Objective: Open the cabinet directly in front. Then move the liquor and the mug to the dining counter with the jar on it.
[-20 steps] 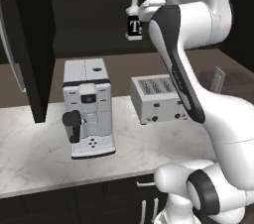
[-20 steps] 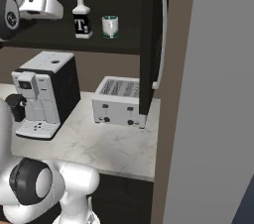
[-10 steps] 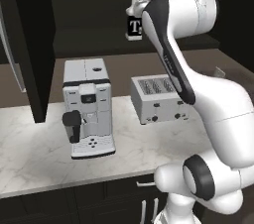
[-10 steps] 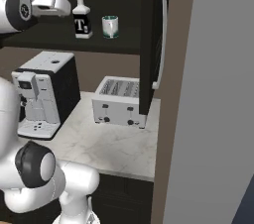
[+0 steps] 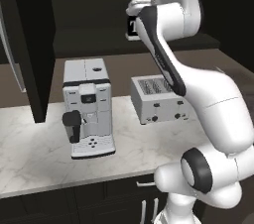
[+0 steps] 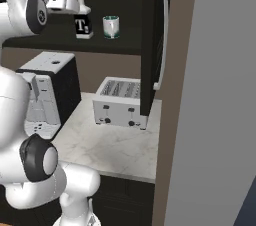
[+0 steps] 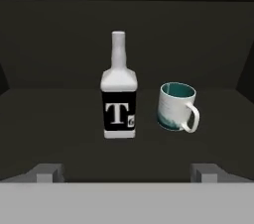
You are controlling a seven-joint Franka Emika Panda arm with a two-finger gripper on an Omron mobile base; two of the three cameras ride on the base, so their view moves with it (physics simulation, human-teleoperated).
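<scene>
Right now my fingers [image 7: 49,171] stand wide apart with nothing between them, and my gripper [image 7: 126,172] is levelled at the open cabinet [image 6: 152,45] shelf. Straight ahead the liquor [image 7: 119,89] stands upright, its black label with a white T facing me. Just beside it, not touching, sits the mug [image 7: 177,106], teal inside, handle turned away from the bottle. Below the shelf, on the marble worktop [image 5: 34,153], a coffee machine [image 5: 89,106] and a toaster [image 5: 158,100] stand well apart.
</scene>
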